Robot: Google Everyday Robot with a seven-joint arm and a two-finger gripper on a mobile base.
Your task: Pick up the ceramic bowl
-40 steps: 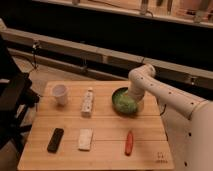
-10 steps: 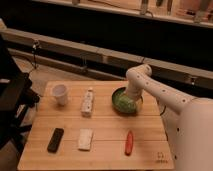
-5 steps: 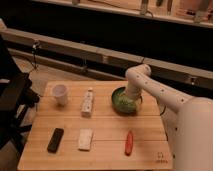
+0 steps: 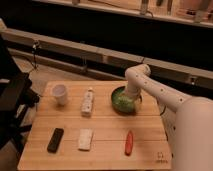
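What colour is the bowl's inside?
Speckled green inside the ceramic bowl, in the camera view; the gripper is at its rim.

claw (image 4: 131, 95) at ceramic bowl's right rim

The bench (image 4: 105, 127) is pale wood with a smooth, faintly shiny top made of joined planks. At its far right, the ceramic bowl (image 4: 123, 101) shows a glossy speckled green glaze. The end effector (image 4: 131, 96) sits at the bowl's right rim, at the end of an arm cased in smooth, matt white plastic. Left of the bowl, the white cup (image 4: 60, 93) looks smooth and matt. Nearer the front edge, the black slab (image 4: 55, 139) looks matt, the red object (image 4: 129, 142) slightly glossy.
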